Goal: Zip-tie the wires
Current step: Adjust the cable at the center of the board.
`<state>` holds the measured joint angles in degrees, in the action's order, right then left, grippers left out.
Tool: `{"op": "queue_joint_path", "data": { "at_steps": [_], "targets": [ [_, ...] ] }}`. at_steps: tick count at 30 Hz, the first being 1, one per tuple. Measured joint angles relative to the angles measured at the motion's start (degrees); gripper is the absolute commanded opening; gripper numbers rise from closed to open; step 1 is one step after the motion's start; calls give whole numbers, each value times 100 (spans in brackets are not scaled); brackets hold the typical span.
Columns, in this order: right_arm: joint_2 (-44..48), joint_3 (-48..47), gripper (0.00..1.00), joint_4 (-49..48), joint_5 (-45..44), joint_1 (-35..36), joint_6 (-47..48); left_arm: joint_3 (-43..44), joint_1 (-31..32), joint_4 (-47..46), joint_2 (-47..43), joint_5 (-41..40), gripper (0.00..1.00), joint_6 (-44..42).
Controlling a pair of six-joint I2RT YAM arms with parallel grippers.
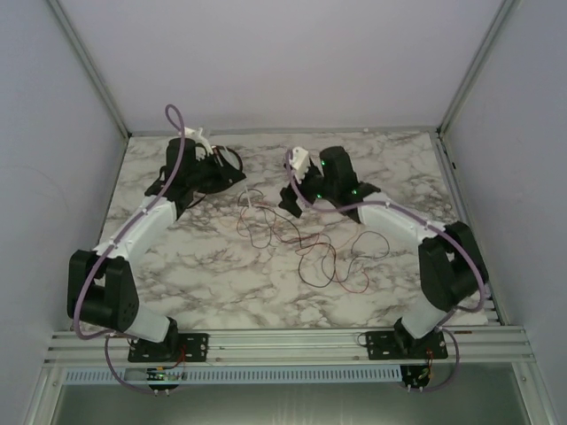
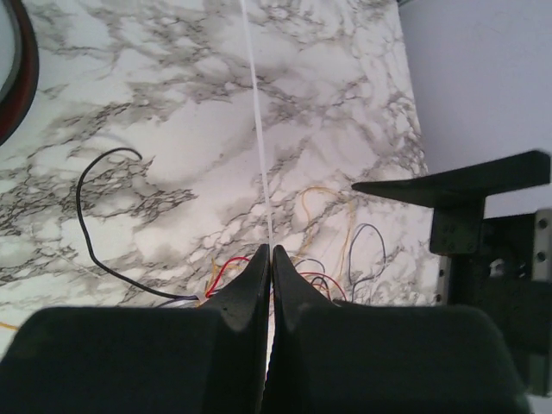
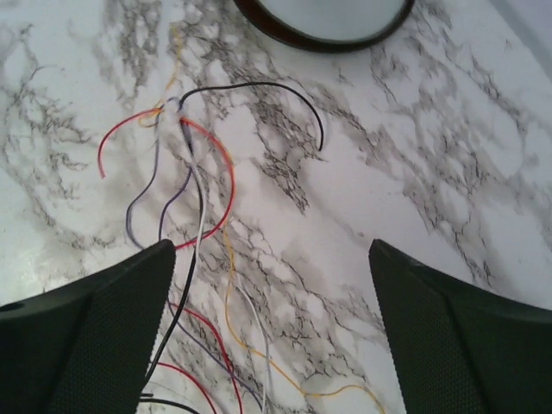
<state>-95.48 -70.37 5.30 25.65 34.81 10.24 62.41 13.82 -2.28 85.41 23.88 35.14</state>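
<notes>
The wires (image 1: 310, 243) lie in loose red, dark, yellow and purple loops on the marble table. They gather at one bunched point (image 3: 175, 110). My left gripper (image 2: 270, 250) is shut on a thin white zip tie (image 2: 259, 129), which runs straight out past its fingertips; wires (image 2: 328, 280) curl just beyond them. In the top view the left gripper (image 1: 232, 175) is at the back left and the zip tie (image 1: 252, 199) shows as a short white line. My right gripper (image 3: 272, 250) hangs open above the wires (image 3: 203, 181), holding nothing. From above it (image 1: 292, 199) is at the tangle's far end.
A round dark-rimmed dish (image 3: 323, 39) sits at the back of the table, beside the left gripper (image 1: 232, 158) and at the left edge of the left wrist view (image 2: 26, 78). The enclosure's walls stand close around the table. One black finger of the right gripper (image 2: 457, 185) shows on the right.
</notes>
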Motion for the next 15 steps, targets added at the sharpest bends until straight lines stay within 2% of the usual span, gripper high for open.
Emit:
{"op": "queue_joint_path", "data": {
  "at_steps": [4, 7, 15],
  "targets": [
    [562, 1377, 99, -1637, 481, 68, 468, 149, 17, 221, -227, 127, 0, -105],
    [634, 2020, 99, -2527, 859, 151, 719, 162, 17, 302, -466, 243, 0, -122],
    [203, 1711, 99, -3442, 1196, 437, 1023, 162, 48, 420, -732, 509, 0, -122]
  ]
}}
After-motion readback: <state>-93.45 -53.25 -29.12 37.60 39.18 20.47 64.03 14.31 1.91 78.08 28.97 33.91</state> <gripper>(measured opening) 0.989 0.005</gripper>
